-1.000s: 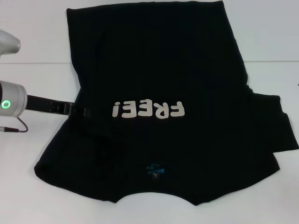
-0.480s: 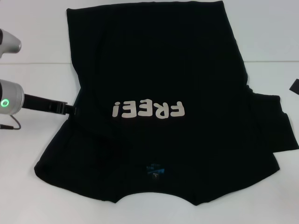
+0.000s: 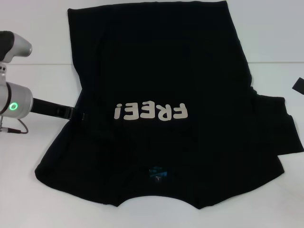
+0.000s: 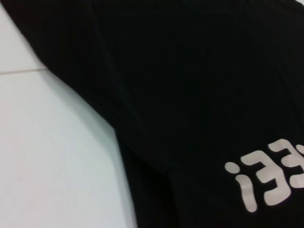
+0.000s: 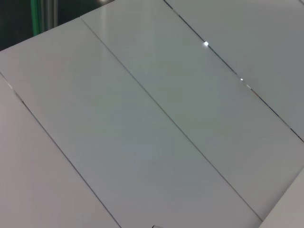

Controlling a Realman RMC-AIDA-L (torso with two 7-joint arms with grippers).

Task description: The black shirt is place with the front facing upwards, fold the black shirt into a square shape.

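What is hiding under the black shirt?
The black shirt lies on the white table, which shows all around it. The left gripper reaches its edge by the folded-in sleeve. Whatever lies beneath the cloth is covered, so I cannot tell.

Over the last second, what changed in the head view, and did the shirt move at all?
The left hand, at the left edge of the black shirt, shifted slightly back toward the robot's left and then in again, its arm housing coming a little further into view. A dark piece entered at the right edge. The shirt's outline and the FREE! lettering look unchanged.
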